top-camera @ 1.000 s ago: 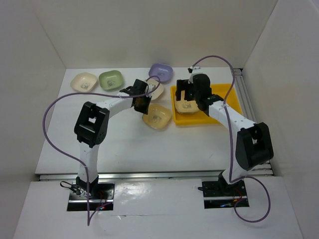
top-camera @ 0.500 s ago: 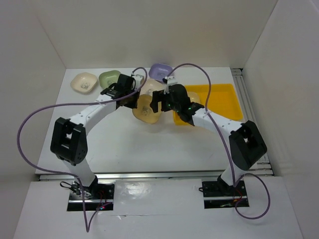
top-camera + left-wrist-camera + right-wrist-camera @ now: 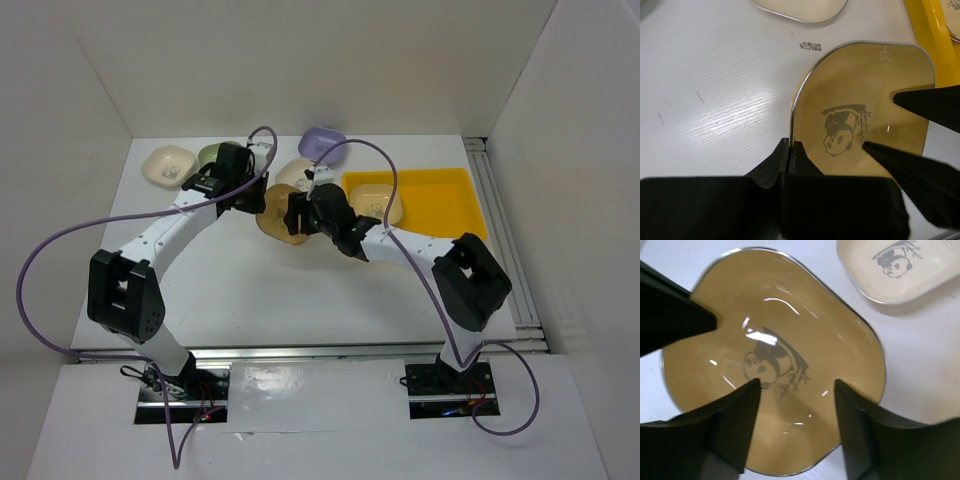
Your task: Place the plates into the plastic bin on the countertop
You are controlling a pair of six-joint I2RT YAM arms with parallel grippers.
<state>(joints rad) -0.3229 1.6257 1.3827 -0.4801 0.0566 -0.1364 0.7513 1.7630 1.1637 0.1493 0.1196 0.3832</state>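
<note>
Grip, left fingers [image 3: 774,162]: pinching the left rim of the brown plate [image 3: 272,222], one finger inside and one outside.
Grip, right fingers [image 3: 735,425]: spread apart over the same plate's right side; contact cannot be told.
Brown plate position: middle of the table [image 3: 250,290], just left of the plastic bin [image 3: 440,190], outside it.
Bin contents: one cream plate [image 3: 378,205] at its left end.
Far side of table: second cream plate [image 3: 168,165] at the left, green plate [image 3: 213,155] beside it, third cream plate [image 3: 300,172] just beyond the brown plate, lavender plate [image 3: 322,143] farthest.
</note>
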